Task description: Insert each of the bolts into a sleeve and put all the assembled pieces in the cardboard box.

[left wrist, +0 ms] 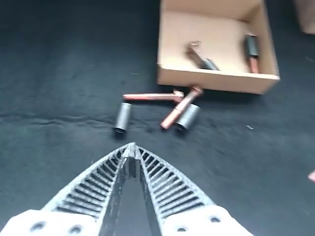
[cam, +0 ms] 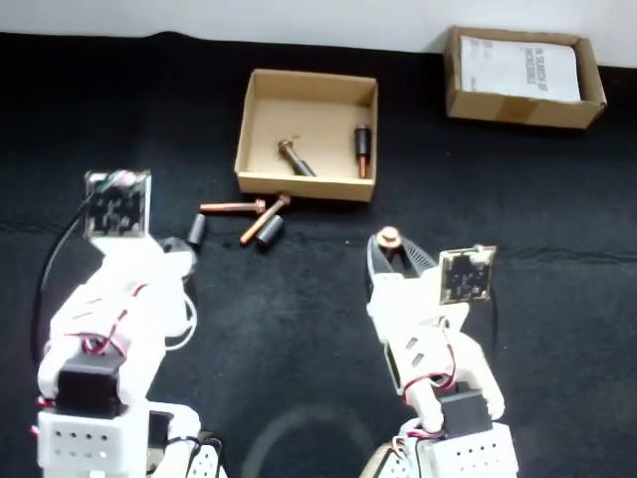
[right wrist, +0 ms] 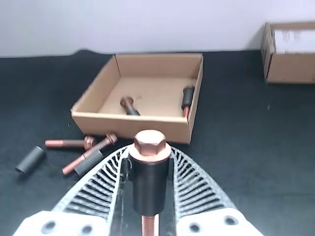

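Observation:
The open cardboard box (cam: 255, 124) (left wrist: 216, 81) (right wrist: 128, 123) holds two bolts pushed into dark sleeves (cam: 296, 159) (cam: 363, 149). In front of it on the black cloth lie a copper bolt (cam: 231, 207) (left wrist: 150, 96), a loose sleeve (cam: 196, 229) (left wrist: 122, 117), and a second bolt (cam: 264, 219) (left wrist: 178, 108) against another sleeve (cam: 270, 232) (left wrist: 188, 116). My left gripper (left wrist: 130, 147) is shut and empty, just short of the loose sleeve. My right gripper (cam: 390, 249) (right wrist: 150, 152) is shut on a bolt in a black sleeve (right wrist: 149, 182), below the box's near right corner.
A second cardboard box (cam: 523, 100) (right wrist: 290, 69) with a printed sheet inside stands at the back right. The black cloth ends at a white wall (right wrist: 147, 24) behind the boxes. Bare cloth lies between the two arms.

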{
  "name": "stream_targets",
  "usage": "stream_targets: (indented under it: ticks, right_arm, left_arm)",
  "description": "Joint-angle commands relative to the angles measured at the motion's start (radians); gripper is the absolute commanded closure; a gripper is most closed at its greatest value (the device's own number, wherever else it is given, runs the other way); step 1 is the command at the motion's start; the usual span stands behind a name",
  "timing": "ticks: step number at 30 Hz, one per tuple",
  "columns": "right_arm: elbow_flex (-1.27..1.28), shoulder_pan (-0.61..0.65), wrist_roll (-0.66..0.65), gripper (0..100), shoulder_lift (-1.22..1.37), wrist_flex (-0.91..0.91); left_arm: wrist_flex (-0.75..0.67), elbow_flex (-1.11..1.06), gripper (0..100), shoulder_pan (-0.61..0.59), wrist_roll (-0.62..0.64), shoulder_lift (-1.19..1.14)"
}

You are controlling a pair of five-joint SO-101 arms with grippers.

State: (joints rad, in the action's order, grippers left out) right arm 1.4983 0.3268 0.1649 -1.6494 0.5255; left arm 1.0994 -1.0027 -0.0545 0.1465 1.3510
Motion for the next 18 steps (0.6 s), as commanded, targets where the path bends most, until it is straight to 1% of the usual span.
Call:
stream_targets:
  ticks: [1,5,8,14,18]
  right_arm:
    - [-0.134,-0.002,-0.011,99.2,0.071,0.008]
    - [-0.278,-0.002,-0.011,99.2,0.274,0.007]
    - [-0.410,-0.002,-0.006,99.2,0.438,0.007]
    - [-0.665,-0.002,-0.006,99.2,0.750,0.005]
    - [-0.826,-0.002,-0.005,99.2,0.952,0.004]
  left_arm:
    - [-0.158,-0.248,99,-0.081,0.003,0.160]
    - [-0.325,-0.519,99,-0.151,0.003,0.367]
    - [-0.387,-0.679,99,-0.180,0.003,0.487]
    - [-0.400,-0.694,99,-0.186,0.003,0.415]
    - [-0.381,-0.694,99,-0.186,0.003,0.412]
